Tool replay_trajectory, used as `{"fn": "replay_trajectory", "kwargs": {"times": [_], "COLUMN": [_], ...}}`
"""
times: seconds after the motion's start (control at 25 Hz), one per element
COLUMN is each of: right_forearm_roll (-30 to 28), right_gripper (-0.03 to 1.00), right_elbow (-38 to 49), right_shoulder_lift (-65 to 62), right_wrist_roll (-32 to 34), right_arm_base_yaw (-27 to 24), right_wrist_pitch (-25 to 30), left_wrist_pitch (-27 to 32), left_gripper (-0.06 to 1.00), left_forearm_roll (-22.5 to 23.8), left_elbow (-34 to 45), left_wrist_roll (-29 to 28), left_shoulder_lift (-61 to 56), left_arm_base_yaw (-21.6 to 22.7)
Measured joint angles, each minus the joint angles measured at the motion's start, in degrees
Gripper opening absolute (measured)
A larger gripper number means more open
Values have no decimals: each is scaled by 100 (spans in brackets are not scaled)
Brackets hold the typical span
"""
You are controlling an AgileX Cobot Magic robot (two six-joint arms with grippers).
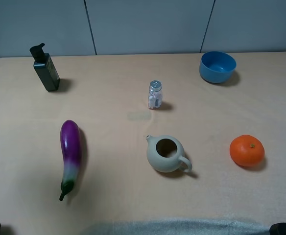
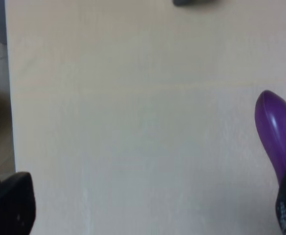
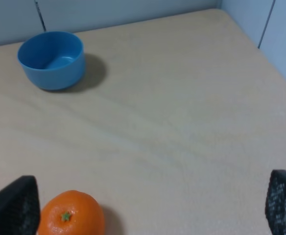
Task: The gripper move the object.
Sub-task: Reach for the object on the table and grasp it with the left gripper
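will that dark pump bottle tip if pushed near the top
Probably. The pump bottle stands upright, tall on a small base, so a high push would likely topple it. Its flat, rigid-looking sides should suit a low grip. The pump head juts sideways and may sink if squeezed.

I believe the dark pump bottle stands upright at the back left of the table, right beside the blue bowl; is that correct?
Not quite. The dark pump bottle does stand upright at the back left of the table, but the blue bowl is not beside it; the bowl sits apart at the back right, as the exterior high view shows.
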Motion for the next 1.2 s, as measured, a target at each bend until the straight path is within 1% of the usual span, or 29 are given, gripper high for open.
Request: {"fn": "replay_trajectory", "kwargs": {"times": [0.8,1.04,1.2], "right_forearm_roll": [0,0,0], "right_gripper": [69,69,69], "right_elbow": [0,0,0], "right_shoulder_lift": [0,0,0], "right_wrist_roll": [0,0,0], "right_arm_base_yaw": [0,0,0], "right_wrist_pitch": [0,0,0], "left_wrist_pitch": [15,-18,-142], "left_gripper": [98,98,98], "left_forearm_roll": [18,28,28], "left_elbow": [-1617,-1750,-1790], "left_wrist_roll": [0,0,0], "left_shoulder_lift": [2493,3010,3287], "left_arm_base_yaw": [0,0,0]}}
